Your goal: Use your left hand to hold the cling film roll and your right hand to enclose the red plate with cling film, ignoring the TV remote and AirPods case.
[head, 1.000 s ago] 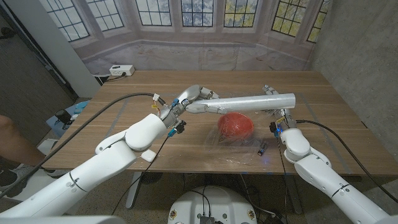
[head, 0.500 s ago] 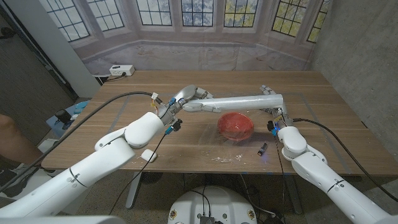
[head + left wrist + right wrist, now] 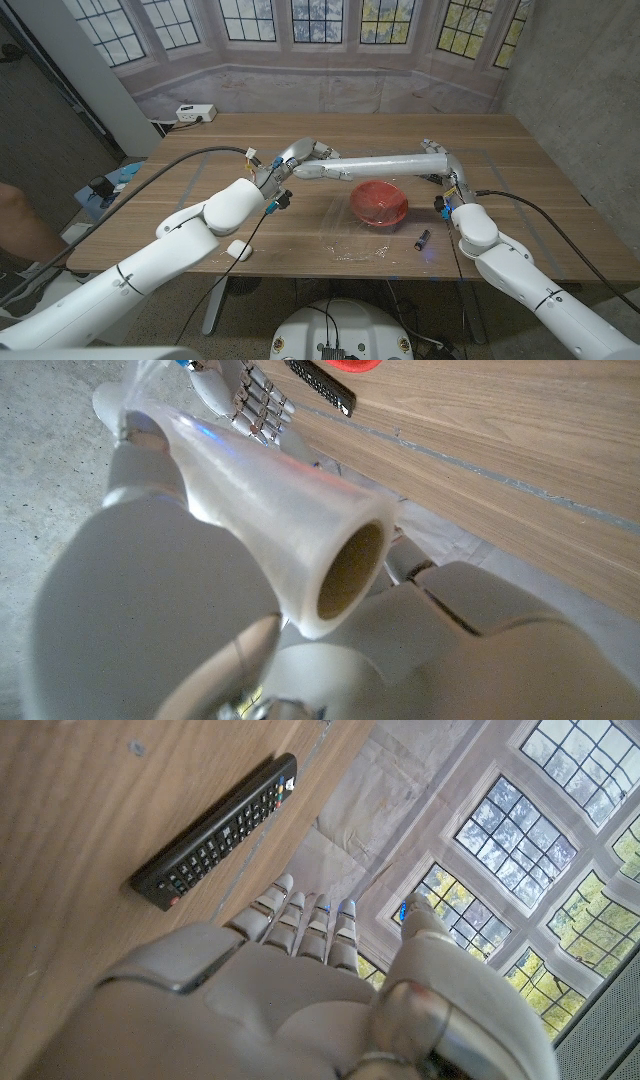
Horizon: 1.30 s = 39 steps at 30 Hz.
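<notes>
My left hand (image 3: 300,158) grips one end of the cling film roll (image 3: 385,165) and holds it level above the table, behind the red plate (image 3: 378,203). The left wrist view looks into the roll's open core (image 3: 350,565), with my left hand (image 3: 480,620) wrapped around it. A clear sheet of film (image 3: 350,240) lies crumpled on the table in front of the plate and seems to reach over it. My right hand (image 3: 445,175) stands at the roll's far end, fingers straight (image 3: 300,925), thumb apart, nothing seen in it.
The black TV remote (image 3: 215,830) lies on the table just beyond my right hand. A white AirPods case (image 3: 238,250) sits near the front edge on the left. A small dark object (image 3: 423,239) lies right of the film. A power strip (image 3: 195,113) sits at the far left corner.
The roll has slid toward the robot's left, so its far end now stops at my right hand instead of reaching past it. The film in front of the plate has settled lower.
</notes>
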Motion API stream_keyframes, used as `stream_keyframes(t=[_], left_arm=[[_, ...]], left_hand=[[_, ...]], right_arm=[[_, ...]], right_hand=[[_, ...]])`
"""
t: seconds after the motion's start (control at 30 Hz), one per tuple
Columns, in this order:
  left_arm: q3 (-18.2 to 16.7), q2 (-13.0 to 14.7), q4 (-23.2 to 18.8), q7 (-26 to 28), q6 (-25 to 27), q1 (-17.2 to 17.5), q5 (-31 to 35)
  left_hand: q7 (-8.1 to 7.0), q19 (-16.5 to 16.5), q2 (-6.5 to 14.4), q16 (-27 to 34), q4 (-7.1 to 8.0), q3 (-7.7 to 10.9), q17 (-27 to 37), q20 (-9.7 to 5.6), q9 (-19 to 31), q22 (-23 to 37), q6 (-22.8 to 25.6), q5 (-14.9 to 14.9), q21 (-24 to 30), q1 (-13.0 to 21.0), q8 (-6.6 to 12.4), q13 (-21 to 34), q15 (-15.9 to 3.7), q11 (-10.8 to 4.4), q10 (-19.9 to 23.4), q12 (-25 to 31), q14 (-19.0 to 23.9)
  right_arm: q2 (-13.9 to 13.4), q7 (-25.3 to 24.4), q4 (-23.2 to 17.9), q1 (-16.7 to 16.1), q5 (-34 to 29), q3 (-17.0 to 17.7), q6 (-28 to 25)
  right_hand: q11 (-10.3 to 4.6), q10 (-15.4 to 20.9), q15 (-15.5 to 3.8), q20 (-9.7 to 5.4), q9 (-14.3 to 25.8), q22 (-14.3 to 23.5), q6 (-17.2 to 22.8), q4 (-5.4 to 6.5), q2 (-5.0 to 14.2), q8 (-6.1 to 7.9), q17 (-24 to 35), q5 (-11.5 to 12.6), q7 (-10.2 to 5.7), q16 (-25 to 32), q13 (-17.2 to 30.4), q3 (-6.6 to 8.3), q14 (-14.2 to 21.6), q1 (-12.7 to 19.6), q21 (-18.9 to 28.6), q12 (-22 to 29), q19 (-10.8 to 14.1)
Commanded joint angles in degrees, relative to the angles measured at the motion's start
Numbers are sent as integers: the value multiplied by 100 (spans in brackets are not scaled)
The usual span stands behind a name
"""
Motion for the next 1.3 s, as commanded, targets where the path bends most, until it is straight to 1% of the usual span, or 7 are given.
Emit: stream_keyframes(t=[0.03, 0.13, 0.43, 0.47, 0.77, 0.97, 1.3], left_arm=[[59, 11, 35, 1, 60, -84, 19], [37, 31, 52, 2, 38, -77, 5], [-21, 81, 173, -9, -135, -25, -49], [-39, 95, 202, -24, -167, -12, -75], [-81, 152, 354, -67, -311, 7, -98], [-66, 132, 457, -71, -402, -27, -61], [21, 25, 632, -90, -483, -151, 14]], left_hand=[[47, 13, 1867, 29, -2, -38, 12, 35, 28, 7, 13, 20, 5, 1851, 30, 34, 7, 5, 23, -4, 21], [44, 17, 1865, 29, -4, -38, 14, 34, 29, 7, 14, 21, 6, 1853, 30, 32, 6, 5, 21, -9, 18], [30, 14, 1867, 27, -5, -38, 13, 30, 30, 7, 10, 21, 3, 1857, 27, 33, 6, 3, 23, -18, 18], [32, 13, 1867, 25, -5, -38, 11, 30, 30, 7, 16, 21, 3, 1858, 30, 37, 5, 4, 28, -15, 16], [30, 17, 1876, 27, -1, -36, 14, 27, 31, 7, 20, 22, 3, 1857, 30, 39, 11, 3, 28, -23, 19], [32, 14, 1871, 25, -2, -40, 12, 20, 32, 7, 13, 22, 1, 1857, 26, 46, 5, 4, 28, -25, 18], [24, 17, 1868, 23, -3, -42, 10, 18, 33, 7, 24, 22, 1, 1856, 30, 48, 4, 4, 27, -33, 17]], right_arm=[[-272, -120, -330, -279, -67, 178, -204], [-372, -133, -469, -349, -119, 203, -334], [-631, -222, -852, -582, -222, 322, -782], [-698, -257, -949, -653, -242, 358, -902], [-938, -411, -1378, -1062, -259, 603, -1371], [-1057, -478, -1606, -1282, -307, 730, -1596], [-1314, -595, -2162, -1703, -498, 984, -2110]], right_hand=[[29, 12, -375, -54, 18, 16, 21, -15, -25, -3, 15, 15, -3, -21, 18, 24, 37, 60, 0, -13, 57], [9, 4, -392, -83, 18, 16, 15, -13, -24, -6, 15, 15, -24, -24, 18, 24, 28, 59, -6, -16, 42], [12, 2, -393, -85, 18, 16, 14, -13, -29, -5, 15, 15, -18, -29, 18, 21, 15, 56, -6, -16, 40], [21, 5, -383, -72, 18, 16, 18, -13, -29, -3, 15, 15, -8, -28, 18, 21, 19, 56, -5, -15, 43], [22, 15, -376, -67, 18, 15, 17, -15, -32, -4, 14, 15, 3, -26, 18, 21, 23, 56, -2, -11, 50], [29, 17, -367, -56, 18, 15, 23, -18, -33, -1, 12, 15, 8, -25, 18, 22, 29, 59, 0, -11, 57], [31, 21, -364, -66, 18, 15, 28, -18, -32, 0, 11, 15, 13, -26, 17, 24, 28, 60, 0, -10, 61]])
